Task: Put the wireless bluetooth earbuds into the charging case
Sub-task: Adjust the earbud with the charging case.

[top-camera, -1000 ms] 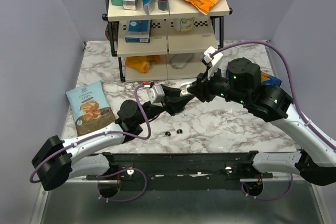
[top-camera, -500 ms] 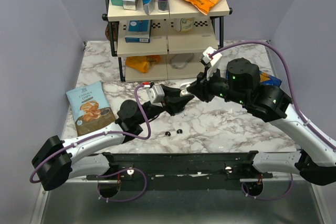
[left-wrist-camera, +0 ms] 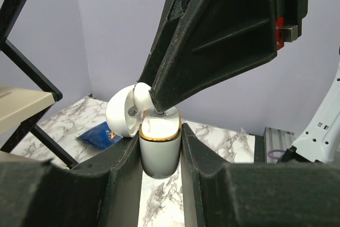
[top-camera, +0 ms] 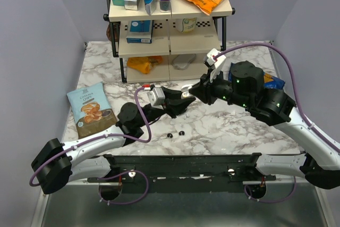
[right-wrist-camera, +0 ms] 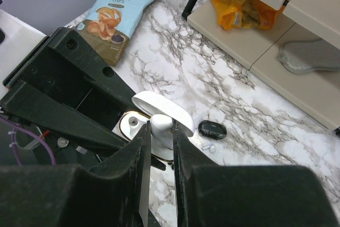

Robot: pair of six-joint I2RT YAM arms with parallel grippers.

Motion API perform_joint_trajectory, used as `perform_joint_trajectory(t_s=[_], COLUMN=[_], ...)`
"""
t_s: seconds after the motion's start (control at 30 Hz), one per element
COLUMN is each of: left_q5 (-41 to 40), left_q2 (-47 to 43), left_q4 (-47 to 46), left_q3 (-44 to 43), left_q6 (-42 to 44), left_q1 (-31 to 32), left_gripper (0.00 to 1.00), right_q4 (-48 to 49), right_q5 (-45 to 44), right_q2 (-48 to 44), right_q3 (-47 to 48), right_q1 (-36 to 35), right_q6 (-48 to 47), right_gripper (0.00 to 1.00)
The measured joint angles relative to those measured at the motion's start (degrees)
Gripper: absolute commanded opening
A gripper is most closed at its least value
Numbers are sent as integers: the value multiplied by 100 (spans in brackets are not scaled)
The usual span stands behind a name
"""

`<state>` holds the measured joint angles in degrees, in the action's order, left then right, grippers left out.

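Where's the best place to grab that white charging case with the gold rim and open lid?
Take the white gold-rimmed charging case by its lower body, below the rim, on two opposite sides, from the closed bottom end. Its lid is swung open sideways, so this leaves the mouth clear for the white earbud in the right claw. The left claw grips it so.

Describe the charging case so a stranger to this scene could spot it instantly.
Find the marble table, then look above its centre. Clamped in the left gripper is the charging case: white, gold-rimmed, lid flipped open, unlike the small black pieces nearby.
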<state>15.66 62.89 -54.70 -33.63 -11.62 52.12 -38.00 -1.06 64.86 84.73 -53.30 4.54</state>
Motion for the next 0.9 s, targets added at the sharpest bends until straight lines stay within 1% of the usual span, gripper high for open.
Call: perform_joint_trajectory(t_s=[0.1, 0.43, 0.7, 0.9], left_q5=[0, -17, -98, -129], left_q2=[0, -2, -13, -66], left_q4=[-37, -136, -229, -417], left_q3=[22, 87, 136, 173], left_q6=[0, 4, 57, 79], left_q1=[0, 2, 2, 2], left_gripper=[0, 0, 0, 0], right_q4=[31, 114, 254, 393], right_q5=[-4, -63, -127, -361], right_q2=[-17, -76, -295, -518], right_q3=[-33, -127, -289, -457], right_q1=[-2, -26, -28, -22], right_q6=[24, 131, 208, 258], right_gripper=[1, 1, 1, 1])
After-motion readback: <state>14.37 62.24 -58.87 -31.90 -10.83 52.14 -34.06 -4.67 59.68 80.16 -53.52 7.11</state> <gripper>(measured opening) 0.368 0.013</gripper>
